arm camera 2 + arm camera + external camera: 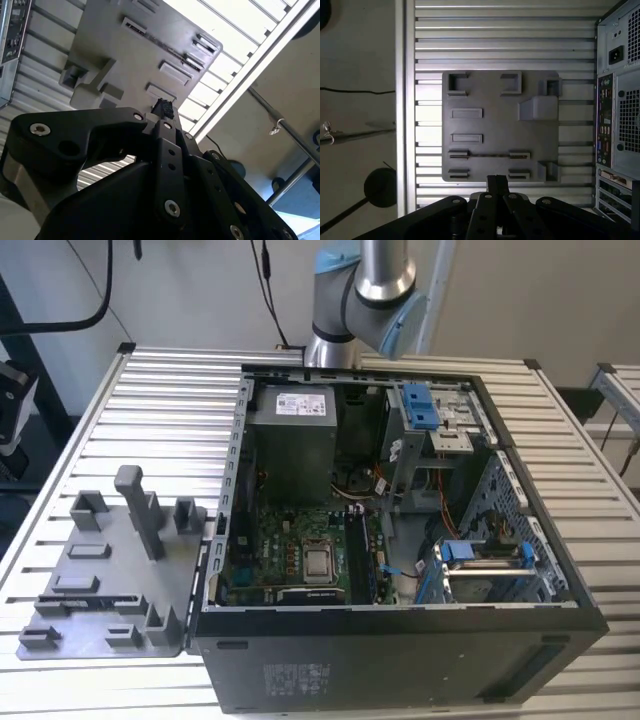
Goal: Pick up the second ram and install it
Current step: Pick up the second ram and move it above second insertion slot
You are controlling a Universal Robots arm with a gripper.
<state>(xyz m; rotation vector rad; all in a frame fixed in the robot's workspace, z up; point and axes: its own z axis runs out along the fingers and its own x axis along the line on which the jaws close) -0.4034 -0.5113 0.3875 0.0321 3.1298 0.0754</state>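
Hovering over the grey tray (495, 125) with the gripper (497, 180), jaws together on nothing. Standing on edge between two tray holders, the second ram (489, 155); beside the tray, an open computer case (400, 670).

Readable text: none; every printed patch is too small to make out.
White sticker on the grey metal power-supply box (303, 403): far side, inside the open black computer case (560, 570); rows of print, illegible.
Pale printed block (297, 677): on the case's near outer panel, towards the exterior view's left; illegible.
Green motherboard (262, 540): faint white markings on the case floor; illegible.
Rear port panel (604, 125): in the first wrist view, small coloured marks beside the sockets; illegible.
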